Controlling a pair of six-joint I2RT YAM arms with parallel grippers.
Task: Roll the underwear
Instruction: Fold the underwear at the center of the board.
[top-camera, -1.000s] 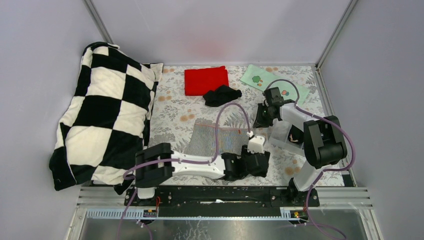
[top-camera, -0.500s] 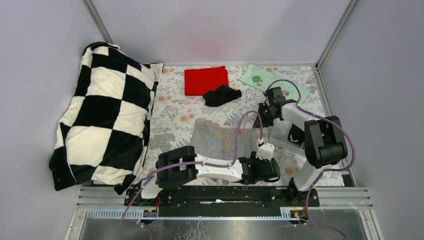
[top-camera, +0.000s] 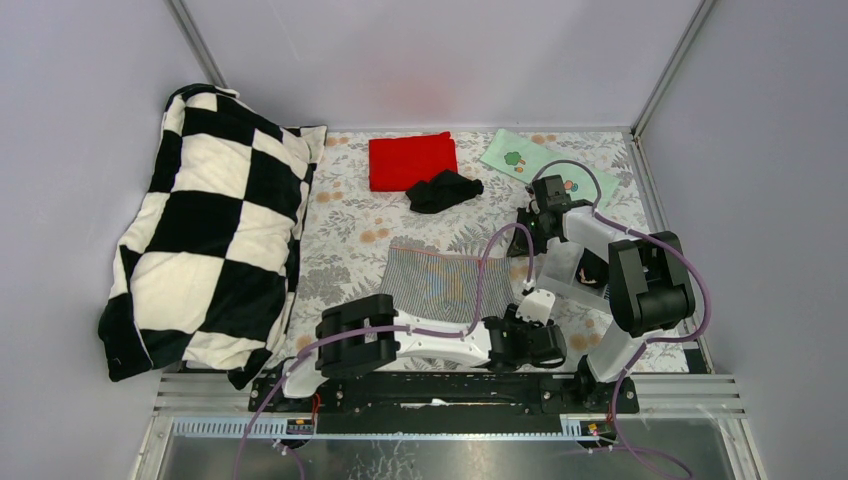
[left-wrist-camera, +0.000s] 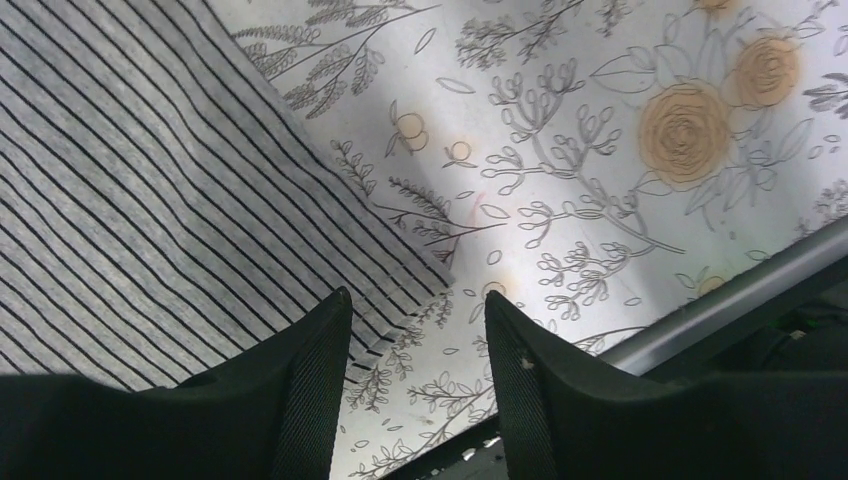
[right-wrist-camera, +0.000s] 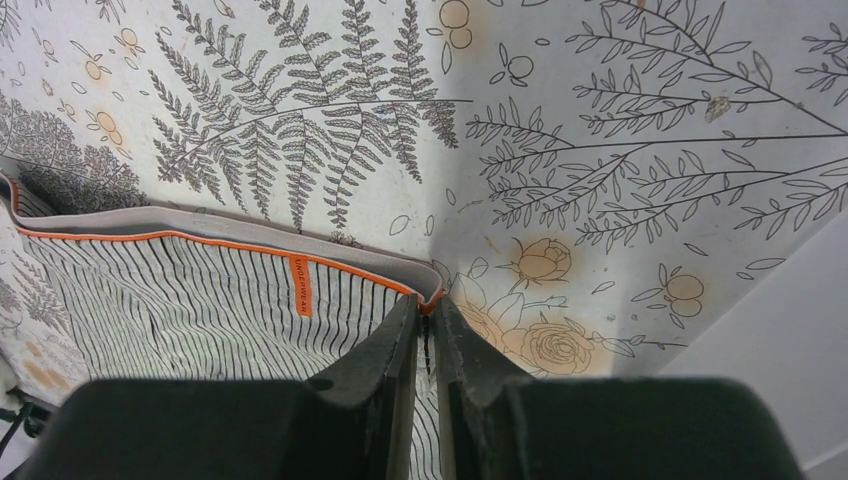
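The grey pinstriped underwear (top-camera: 440, 282) lies flat on the flowered sheet, its orange-edged waistband on the far side. My right gripper (right-wrist-camera: 428, 303) is shut on the waistband's right corner, with cloth pinched between the fingers; in the top view the right gripper (top-camera: 528, 236) sits at the far right corner of the underwear. My left gripper (left-wrist-camera: 417, 296) is open and low over the near right corner of the striped underwear (left-wrist-camera: 150, 200), nothing between its fingers; from above the left gripper (top-camera: 528, 338) is by the front rail. A black underwear (top-camera: 443, 189) lies crumpled further back.
A red cloth (top-camera: 412, 160) and a pale green printed cloth (top-camera: 525, 157) lie at the back. A black-and-white checked pillow (top-camera: 205, 230) fills the left side. A pale box (top-camera: 565, 268) sits by the right arm. The metal front rail (left-wrist-camera: 720, 300) runs close to the left gripper.
The left arm has swung right and nearer the front rail, and its jaws have narrowed somewhat. The right gripper has stayed closed on the waistband corner.
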